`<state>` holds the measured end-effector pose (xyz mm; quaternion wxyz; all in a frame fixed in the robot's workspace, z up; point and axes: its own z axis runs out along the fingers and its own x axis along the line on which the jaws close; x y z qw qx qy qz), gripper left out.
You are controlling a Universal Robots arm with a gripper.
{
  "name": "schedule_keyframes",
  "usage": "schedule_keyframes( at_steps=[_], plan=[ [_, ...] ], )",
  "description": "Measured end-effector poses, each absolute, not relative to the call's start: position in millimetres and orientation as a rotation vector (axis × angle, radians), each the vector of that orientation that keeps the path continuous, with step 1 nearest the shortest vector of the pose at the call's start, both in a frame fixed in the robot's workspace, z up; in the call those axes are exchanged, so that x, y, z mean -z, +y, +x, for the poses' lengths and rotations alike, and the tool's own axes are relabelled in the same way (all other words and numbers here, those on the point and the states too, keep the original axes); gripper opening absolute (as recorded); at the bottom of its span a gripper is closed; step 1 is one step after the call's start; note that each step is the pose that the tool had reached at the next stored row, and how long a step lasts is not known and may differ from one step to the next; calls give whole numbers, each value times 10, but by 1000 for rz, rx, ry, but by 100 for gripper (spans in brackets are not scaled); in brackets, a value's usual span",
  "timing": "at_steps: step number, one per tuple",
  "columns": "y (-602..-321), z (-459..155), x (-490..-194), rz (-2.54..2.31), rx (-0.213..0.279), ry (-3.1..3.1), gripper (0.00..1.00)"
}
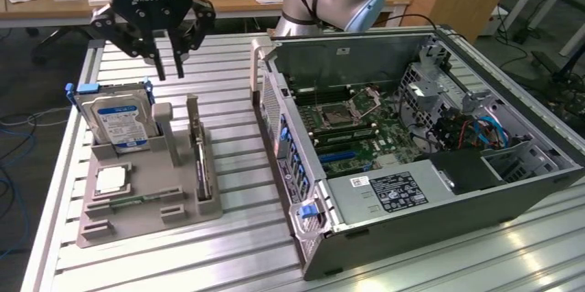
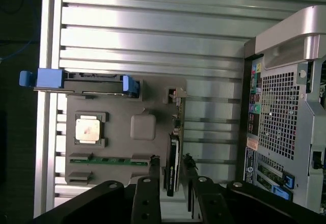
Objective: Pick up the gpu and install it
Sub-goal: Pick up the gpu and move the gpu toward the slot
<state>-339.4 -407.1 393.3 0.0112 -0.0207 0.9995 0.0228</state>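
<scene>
**Gripper empty, gpu in tray**

Exterior view: gripper [image 1: 170,73] hung above the tray's [image 1: 137,227] far end, fingers slightly parted, holding nothing. The gpu [image 1: 198,151] stood on edge in the tray, at the exterior view's left of the case [image 1: 439,220].

Wrist view: gpu [image 2: 173,168] showed between the fingers [image 2: 153,183], untouched.

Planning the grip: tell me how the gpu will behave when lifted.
The gpu stands on edge in a slotted holder, so it could tip if nudged sideways. It looks thin and flat: likely stiff, light and fragile.
</scene>
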Motion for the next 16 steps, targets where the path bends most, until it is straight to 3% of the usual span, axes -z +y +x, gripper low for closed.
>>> schedule_keyframes(
  at_steps=[4, 7, 8, 9, 16],
  plan=[
    [-4071, -3394, -3933, -65, -71, 3118, 41],
    [-4071, -3394, -3933, -65, -71, 3118, 58],
    [-4071, -3394, -3931, -65, -71, 3118, 58],
    [-4071, -3394, -3926, -65, -70, 3118, 65],
    [-4076, -3394, -3817, -35, -65, 3117, 65]
  ],
)
